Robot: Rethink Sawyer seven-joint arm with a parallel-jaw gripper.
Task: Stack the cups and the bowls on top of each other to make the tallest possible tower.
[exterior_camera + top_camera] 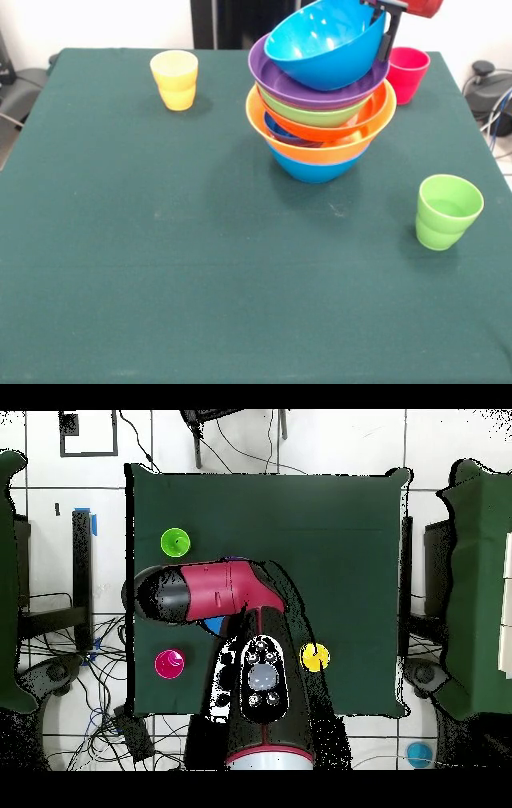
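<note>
The tower (320,120) is standing at the far middle of the table (160,264), and the gripper (387,28) is clamping the rim of a tilted blue bowl (324,44) on top. Next: levelling, releasing, then fetching cups.

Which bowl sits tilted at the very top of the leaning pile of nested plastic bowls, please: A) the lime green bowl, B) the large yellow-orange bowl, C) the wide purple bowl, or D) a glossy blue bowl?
D: the glossy blue bowl lies tilted atop the tower, resting in the wide purple bowl, with the gripper at its rim.
</note>
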